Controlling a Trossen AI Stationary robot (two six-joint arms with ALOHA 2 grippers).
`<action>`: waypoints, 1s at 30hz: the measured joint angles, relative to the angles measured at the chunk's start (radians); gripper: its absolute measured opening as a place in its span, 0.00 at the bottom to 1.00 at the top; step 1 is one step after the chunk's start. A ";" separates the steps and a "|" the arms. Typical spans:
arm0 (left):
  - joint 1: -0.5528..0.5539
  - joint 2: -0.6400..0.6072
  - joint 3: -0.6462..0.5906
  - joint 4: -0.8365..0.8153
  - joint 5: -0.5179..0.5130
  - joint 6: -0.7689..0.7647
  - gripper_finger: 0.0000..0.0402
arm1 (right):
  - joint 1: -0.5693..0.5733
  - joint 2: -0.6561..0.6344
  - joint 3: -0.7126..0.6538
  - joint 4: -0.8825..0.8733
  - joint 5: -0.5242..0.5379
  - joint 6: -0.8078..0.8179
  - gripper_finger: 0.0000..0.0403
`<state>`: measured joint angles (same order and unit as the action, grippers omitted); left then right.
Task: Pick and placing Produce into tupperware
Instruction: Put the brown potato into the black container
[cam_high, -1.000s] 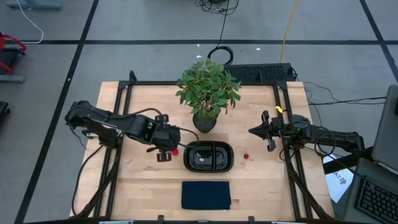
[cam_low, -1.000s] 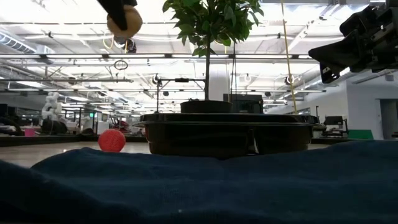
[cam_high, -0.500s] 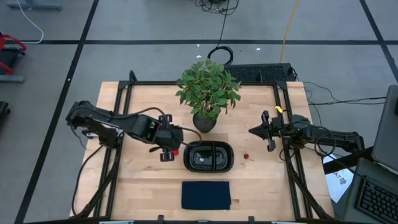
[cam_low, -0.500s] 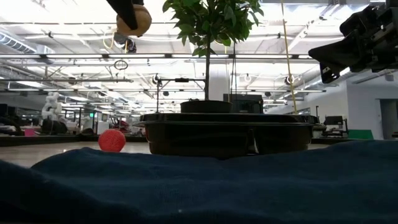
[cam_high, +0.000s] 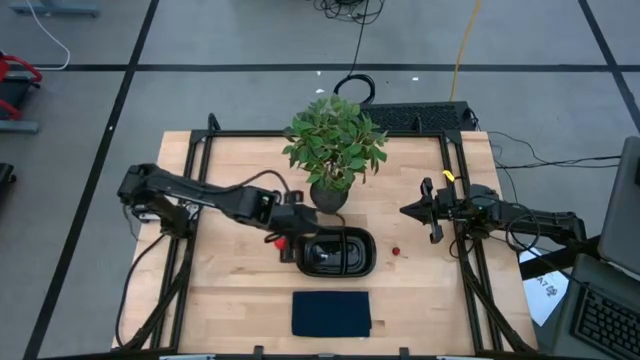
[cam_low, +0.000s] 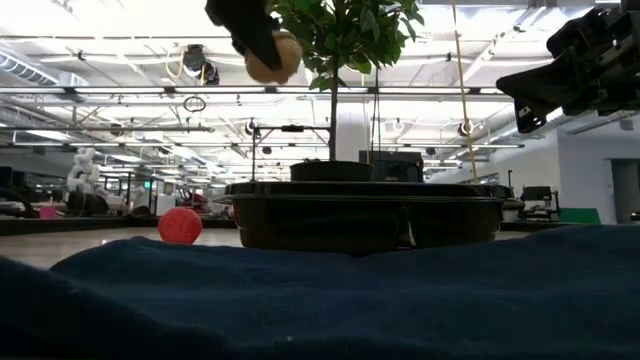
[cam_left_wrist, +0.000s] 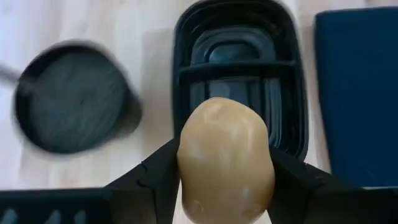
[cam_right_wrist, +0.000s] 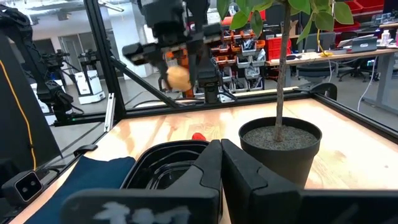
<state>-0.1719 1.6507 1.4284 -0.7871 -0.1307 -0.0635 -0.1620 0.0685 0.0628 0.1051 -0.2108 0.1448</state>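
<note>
My left gripper (cam_high: 289, 230) hangs in the air at the left rim of the black two-compartment tupperware (cam_high: 366, 264), shut on the round yellow-orange piece (cam_low: 273, 57). The left wrist view shows that piece (cam_left_wrist: 225, 163) above the tupperware (cam_left_wrist: 239, 68). The red strawberry-like piece (cam_high: 281, 243) lies on the table by the tupperware's left side, also seen in the low view (cam_low: 180, 226). The small dark red berry (cam_high: 396, 251) lies to the tupperware's right. My right gripper (cam_high: 424, 214) waits shut near the table's right edge. My left gripper pinches the yellow-orange piece between its two fingers (cam_left_wrist: 155, 177), one on each flank (cam_left_wrist: 186, 168). The fingers come from above, slanting toward the table's right. The piece is lifted well clear of the table and stands out below the fingertips (cam_low: 282, 60).
A potted green plant (cam_high: 333, 150) stands just behind the tupperware, its black pot (cam_left_wrist: 71, 96) close to the left gripper. A dark blue cloth (cam_high: 331, 313) lies flat near the table's near edge. Black frame rails run along both table sides.
My left gripper has carried the yellow-orange piece toward the table's right, from above the strawberry-like piece to the tupperware's left rim, staying high and shut on it. The strawberry-like piece, the berry and my right arm have kept still.
</note>
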 joint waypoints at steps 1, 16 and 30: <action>0.002 0.015 0.000 0.045 0.009 0.024 0.46 | 0.000 -0.001 0.000 -0.002 0.000 0.000 0.00; 0.060 0.235 0.001 0.216 0.103 0.215 0.46 | 0.000 0.022 0.000 0.002 0.000 -0.003 0.00; 0.046 0.351 0.001 0.259 0.112 0.318 0.46 | 0.000 0.023 0.000 -0.001 0.000 -0.004 0.00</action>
<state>-0.1263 2.0015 1.4297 -0.5283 -0.0183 0.2548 -0.1620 0.0910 0.0628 0.1040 -0.2104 0.1408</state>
